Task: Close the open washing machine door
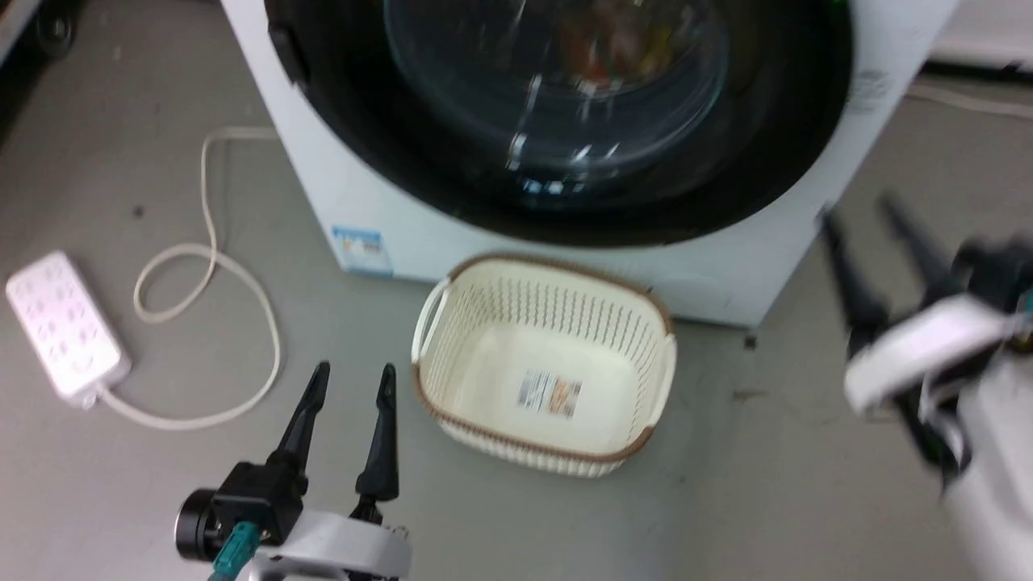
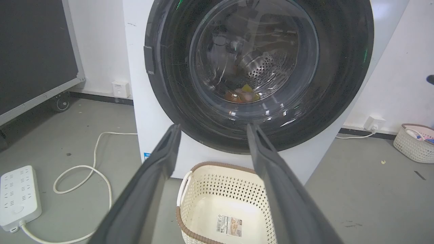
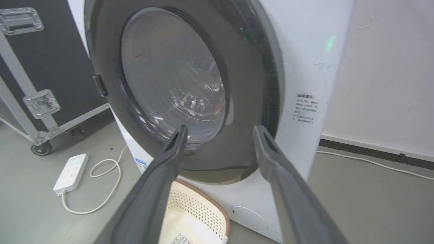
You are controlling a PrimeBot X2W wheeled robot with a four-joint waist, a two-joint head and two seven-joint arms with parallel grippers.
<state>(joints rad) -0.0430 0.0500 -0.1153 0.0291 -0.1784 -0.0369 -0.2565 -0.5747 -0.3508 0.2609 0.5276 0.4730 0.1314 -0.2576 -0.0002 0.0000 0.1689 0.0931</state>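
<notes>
Head view: one washing machine door (image 1: 775, 121), one basket (image 1: 533, 311), left claw (image 1: 355, 371) and right claw (image 1: 857, 211) both spread.

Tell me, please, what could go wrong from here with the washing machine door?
The washing machine door sits against the washing machine, yet whether it has latched cannot be told; it might swing out.
The cream laundry basket stands just below the door; the open left end effector or right end effector could knock it if lowered.
The white power strip and its looped cable lie at the left and could snag the robot's wheels.
</notes>
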